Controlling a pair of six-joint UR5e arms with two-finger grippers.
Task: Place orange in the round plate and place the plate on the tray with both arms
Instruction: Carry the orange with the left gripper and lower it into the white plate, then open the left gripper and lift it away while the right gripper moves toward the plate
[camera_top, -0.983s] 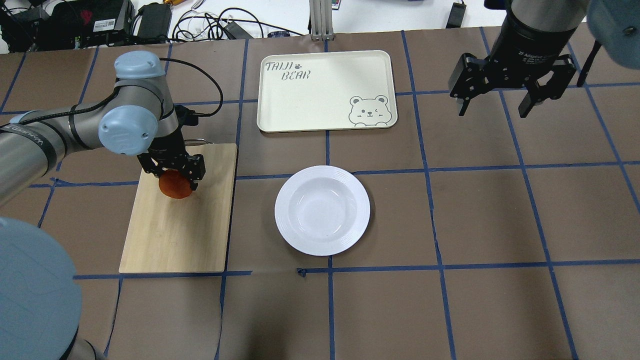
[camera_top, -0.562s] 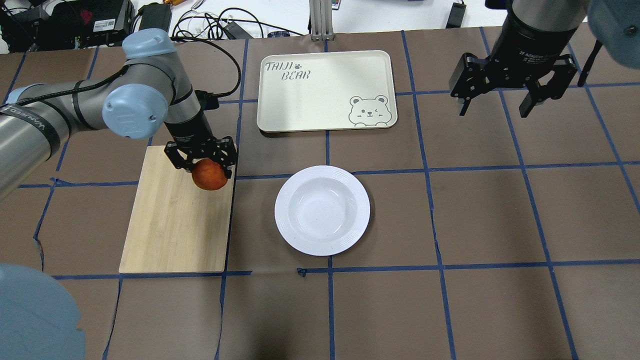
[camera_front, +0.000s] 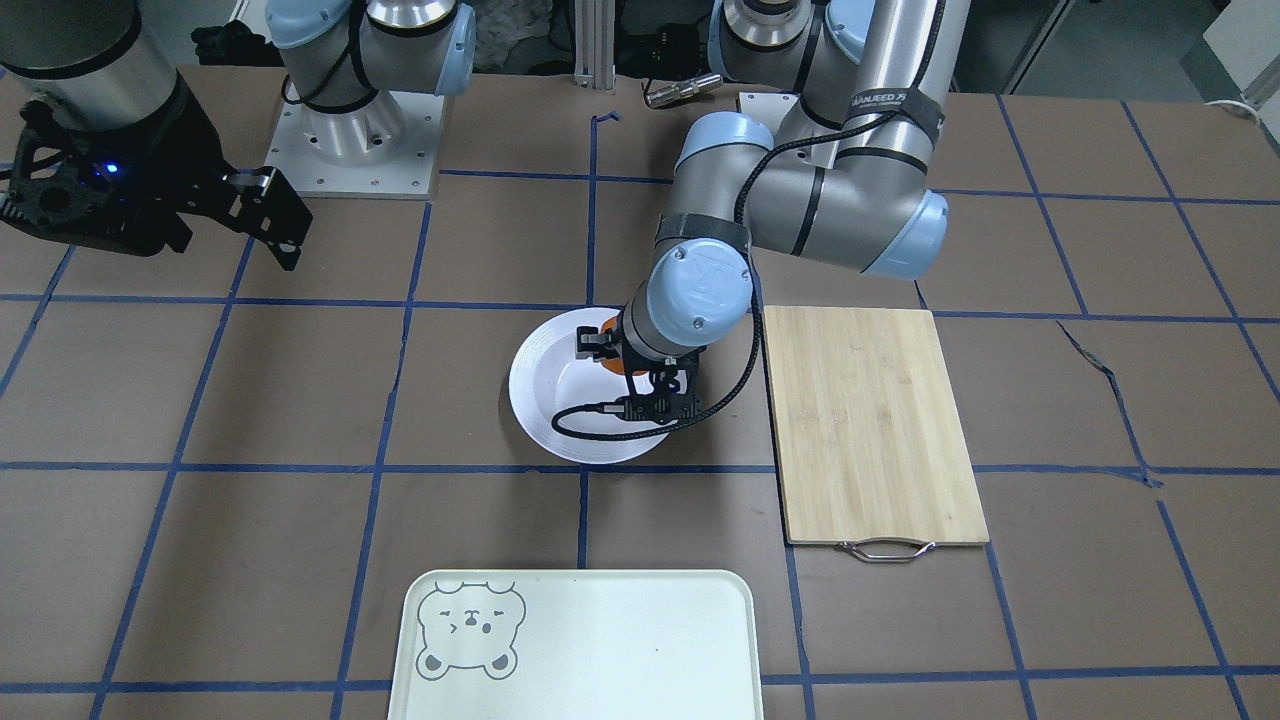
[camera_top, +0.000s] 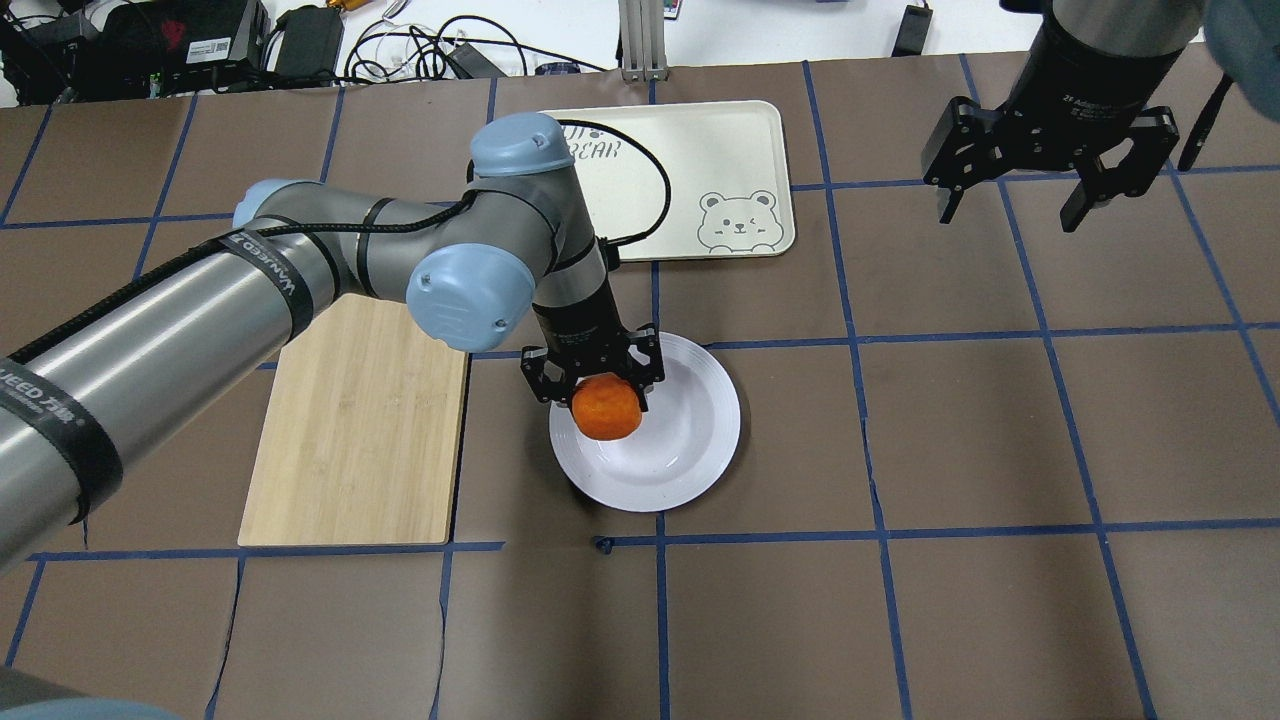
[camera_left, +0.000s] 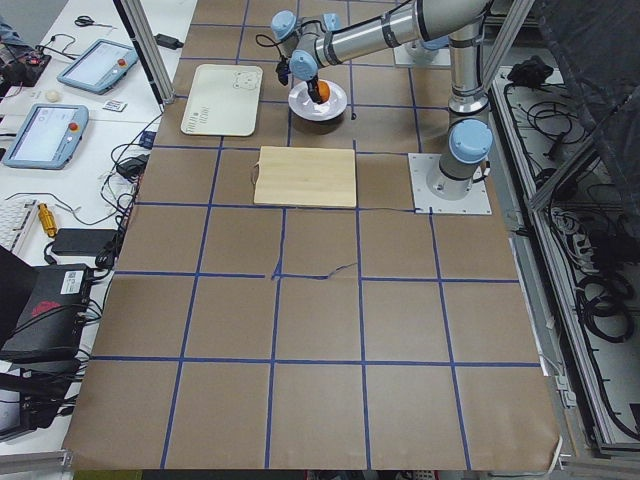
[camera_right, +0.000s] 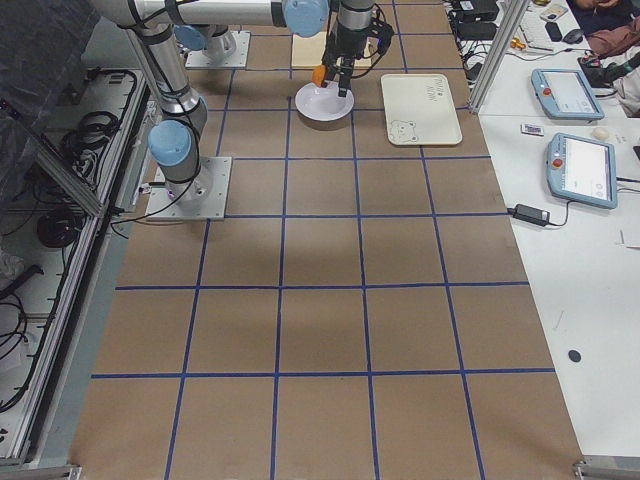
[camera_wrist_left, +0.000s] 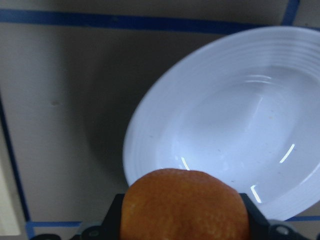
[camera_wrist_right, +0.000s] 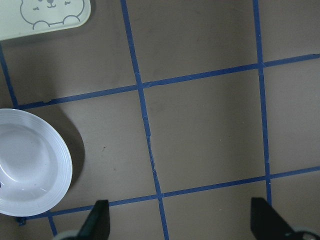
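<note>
My left gripper (camera_top: 597, 392) is shut on the orange (camera_top: 606, 408) and holds it above the left part of the round plate (camera_top: 690, 440). In the left wrist view the orange (camera_wrist_left: 185, 205) fills the bottom between the fingers, with the white plate (camera_wrist_left: 235, 125) below it. The front-facing view shows only a sliver of the orange (camera_front: 612, 326) behind the wrist over the plate (camera_front: 545, 400). The cream tray (camera_top: 715, 170) with the bear face lies beyond the plate. High at the far right, my right gripper (camera_top: 1010, 205) hangs open and holds nothing.
A bamboo cutting board (camera_top: 360, 430) lies left of the plate, its metal handle (camera_front: 885, 548) toward the tray side. Cables and power units (camera_top: 300, 40) sit past the table's far edge. Brown table (camera_top: 980, 430) with blue tape lines stretches right of the plate.
My left gripper has carried the orange rightward off the cutting board to above the plate's left part. The right gripper has shifted slightly right and stays open.
</note>
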